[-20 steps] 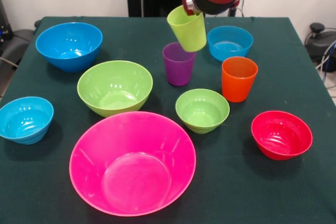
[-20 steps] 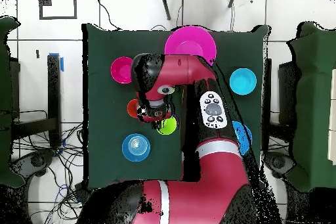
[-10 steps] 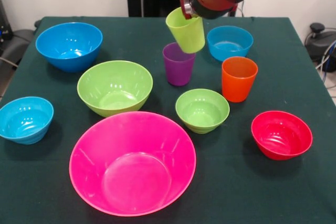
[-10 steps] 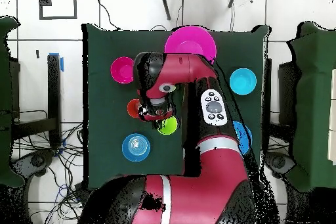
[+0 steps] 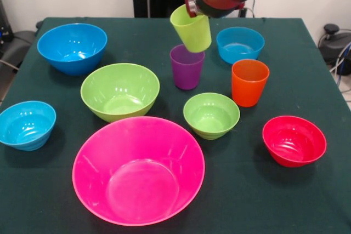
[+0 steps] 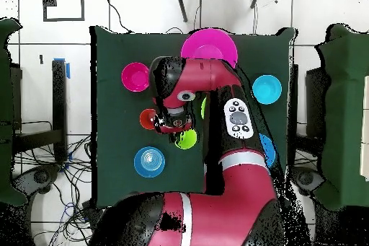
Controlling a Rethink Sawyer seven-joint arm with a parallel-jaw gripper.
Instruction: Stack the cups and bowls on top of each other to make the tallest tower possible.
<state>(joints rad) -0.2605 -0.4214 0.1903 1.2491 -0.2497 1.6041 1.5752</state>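
My gripper (image 5: 191, 7) is shut on the rim of the lime green cup (image 5: 191, 29), which hangs tilted in the air just above and behind the purple cup (image 5: 186, 67). The orange cup (image 5: 250, 83) stands to the right of the purple one. The huge pink bowl (image 5: 138, 169) sits nearest the camera, with the large green bowl (image 5: 120, 91) and the large blue bowl (image 5: 72, 47) behind it on the left. A small green bowl (image 5: 211, 115) and a red bowl (image 5: 294, 140) sit on the right. No tower is in view; every piece stands alone. From overhead the arm hides some pieces; the lime cup (image 6: 186, 139) peeks out.
Two small light-blue bowls sit apart, one at the left edge (image 5: 27, 124) and one behind the orange cup (image 5: 239, 44). Dark green cloth covers the table (image 5: 164, 31). Cables and gear lie off the table's sides.
The gripper has carried the lime green cup slightly left, closer over the purple cup. Nothing on the table has moved.
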